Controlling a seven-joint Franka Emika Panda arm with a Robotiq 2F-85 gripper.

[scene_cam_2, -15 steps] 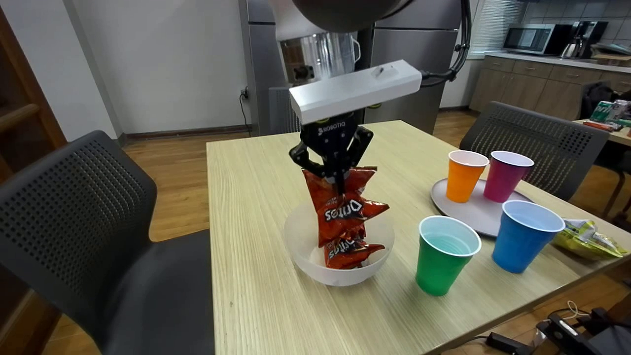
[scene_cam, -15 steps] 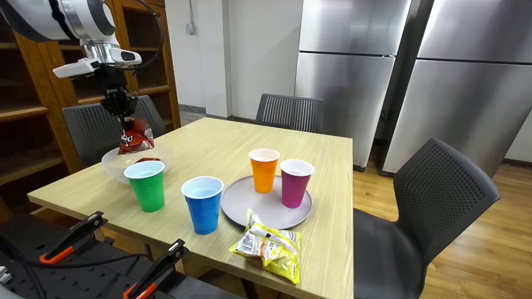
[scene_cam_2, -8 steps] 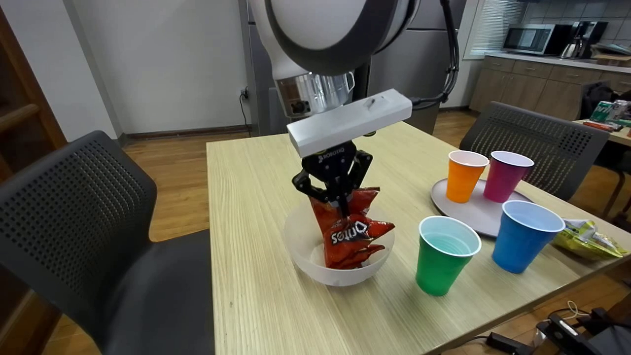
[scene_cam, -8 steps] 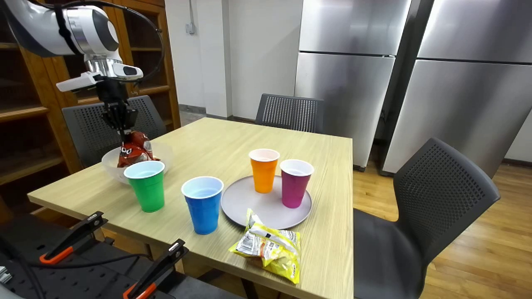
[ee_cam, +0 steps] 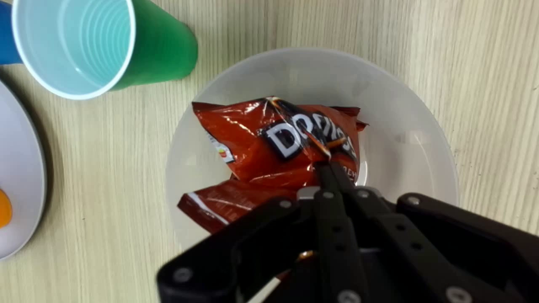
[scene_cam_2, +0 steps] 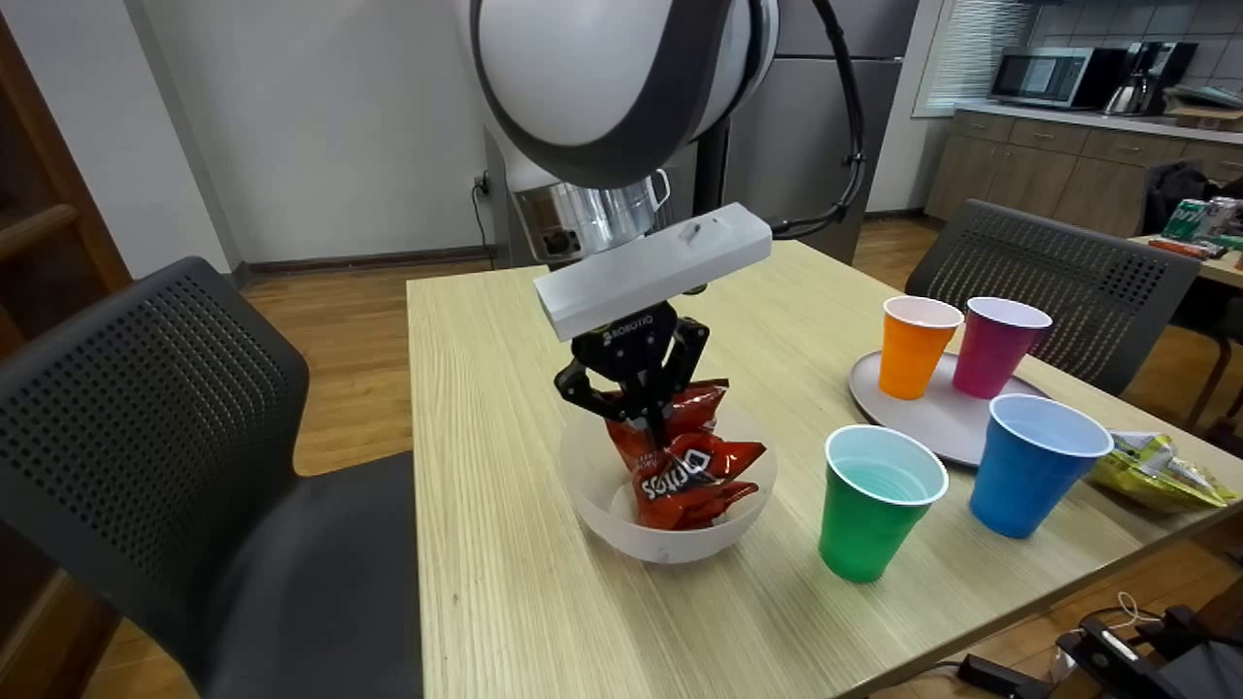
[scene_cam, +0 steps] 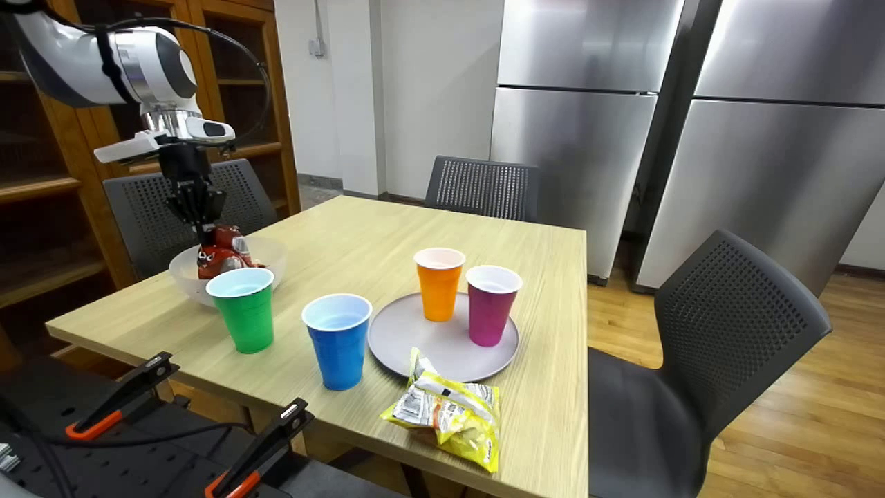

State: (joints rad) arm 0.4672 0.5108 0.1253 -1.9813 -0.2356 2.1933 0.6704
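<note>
My gripper [ee_cam: 330,164] points down over a translucent white bowl [ee_cam: 410,164], its jaws shut on a red Doritos bag [ee_cam: 261,147]. The pinched bag sits inside the bowl, crumpled around the fingertips. In an exterior view the gripper [scene_cam_2: 656,435] tilts slightly, and the red bag [scene_cam_2: 685,476] rises above the rim of the bowl [scene_cam_2: 592,510]. A second red bag lies under the held one, mostly hidden, so I cannot tell where each ends. The gripper [scene_cam: 206,238] is also at the bowl [scene_cam: 271,257] in an exterior view.
Close beside the bowl stands a green cup [scene_cam: 242,318], then a blue cup [scene_cam: 339,353]. A grey plate [scene_cam: 408,346] carries an orange cup [scene_cam: 439,290] and a purple cup [scene_cam: 489,315]. A yellow snack bag [scene_cam: 456,422] lies near the table edge. Chairs [scene_cam_2: 175,408] surround the table.
The gripper has come down with the red bag from above the bowl into it, pressing onto the lower bag. Most recently it has shifted slightly sideways and lower, still gripping.
</note>
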